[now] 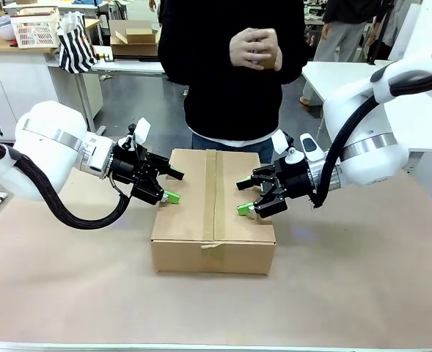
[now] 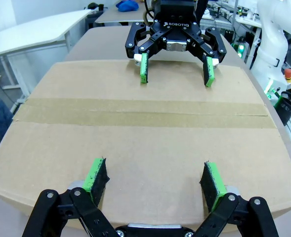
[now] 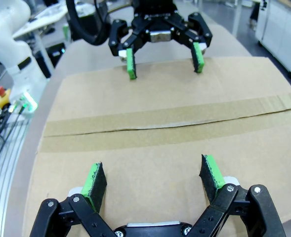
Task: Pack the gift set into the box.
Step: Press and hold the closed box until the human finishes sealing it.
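**Sealed carton at table centre, a spread gripper at each end**

The box (image 1: 213, 213) is a large brown corrugated carton. It lies flat in the middle of the brown table (image 1: 348, 286), directly in front of the person standing at 12 o'clock. Its top flaps are down and meet along a centre seam. A strip of tan paper tape (image 1: 214, 198) covers the seam, runs from the far edge to the near one and folds a short way down the near wall. In the left wrist view the same tape (image 2: 145, 112) crosses the lid as a broad band, and a thin line along it marks where the flaps meet.

The left gripper (image 1: 176, 186) is at the box's 9 o'clock edge and the right gripper (image 1: 243, 196) at its 3 o'clock edge. Both have their jaws wide apart and hold nothing. Each wrist camera shows its own green pads (image 2: 97, 174) (image 3: 95, 178) over the lid just inside the rim. Whether they touch the cardboard cannot be told.

The only readable writing is "ROBOTIQ" (image 2: 178, 23), in white on the black body of the right gripper as seen from the left wrist.

The person's hands (image 1: 254, 50) are clasped together at chest height, well above the box. At 11 o'clock, on a far table, stand a black-and-white striped bag (image 1: 76, 45) and a small tan carton (image 1: 133, 37).
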